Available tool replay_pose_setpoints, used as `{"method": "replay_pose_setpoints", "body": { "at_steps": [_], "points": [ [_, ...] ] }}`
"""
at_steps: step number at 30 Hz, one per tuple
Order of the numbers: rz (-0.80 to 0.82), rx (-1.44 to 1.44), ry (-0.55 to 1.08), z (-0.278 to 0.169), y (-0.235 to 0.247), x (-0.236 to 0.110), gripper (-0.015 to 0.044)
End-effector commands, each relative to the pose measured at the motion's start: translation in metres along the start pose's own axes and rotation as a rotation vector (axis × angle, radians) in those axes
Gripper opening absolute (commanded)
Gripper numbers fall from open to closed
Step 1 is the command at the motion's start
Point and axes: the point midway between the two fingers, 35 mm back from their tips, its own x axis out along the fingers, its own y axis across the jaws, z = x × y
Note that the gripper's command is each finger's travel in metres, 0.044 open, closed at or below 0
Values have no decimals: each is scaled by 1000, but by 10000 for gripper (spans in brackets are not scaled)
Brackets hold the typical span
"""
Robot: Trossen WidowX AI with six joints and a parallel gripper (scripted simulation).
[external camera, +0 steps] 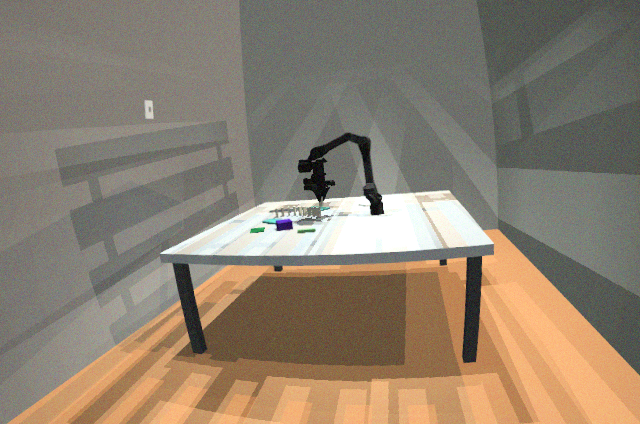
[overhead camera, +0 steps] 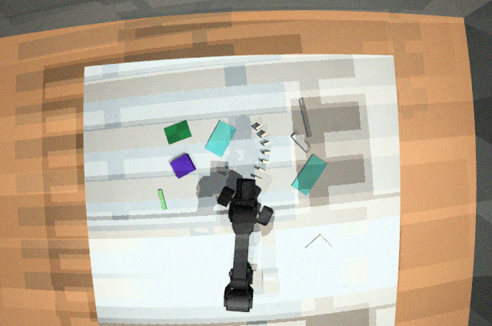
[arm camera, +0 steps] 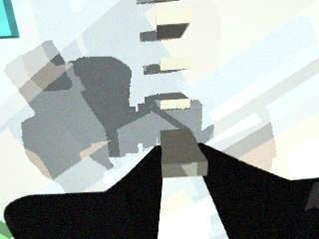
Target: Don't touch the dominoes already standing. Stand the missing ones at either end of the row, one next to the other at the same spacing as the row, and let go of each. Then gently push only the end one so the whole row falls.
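Note:
A curved row of several cream dominoes (overhead camera: 262, 148) (external camera: 295, 211) (arm camera: 173, 64) stands on the white table top (overhead camera: 341, 274). My gripper (overhead camera: 246, 185) (external camera: 321, 198) (arm camera: 178, 149) is shut on a cream domino (arm camera: 182, 151), held upright above the table just past the near end of the row. In the wrist view the nearest standing domino (arm camera: 174, 104) is right ahead of the held one. The held domino is hidden under the arm in the top view.
Two cyan flat blocks (overhead camera: 221, 138) (overhead camera: 309, 174) flank the row. A green block (overhead camera: 177, 131), a purple cube (overhead camera: 182, 164) (external camera: 283, 224) and a thin green stick (overhead camera: 161, 199) lie to the left. A grey bar (overhead camera: 305, 117) and a small frame (overhead camera: 300, 141) lie to the right.

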Motion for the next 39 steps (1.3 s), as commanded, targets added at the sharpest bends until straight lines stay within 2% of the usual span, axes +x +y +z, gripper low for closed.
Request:
{"method": "replay_pose_setpoints", "body": {
  "at_steps": [1, 10, 23, 35, 36, 39],
  "points": [
    [0, -4, 12, -4, -1, 20, 107],
    [0, -4, 13, -10, -3, 52, 107],
    [0, -4, 13, -10, -3, 53, 107],
    [0, -4, 13, -10, -3, 53, 422],
    [0, -4, 13, -10, -3, 53, 440],
    [0, -4, 13, -10, -3, 51, 440]
  ]
}}
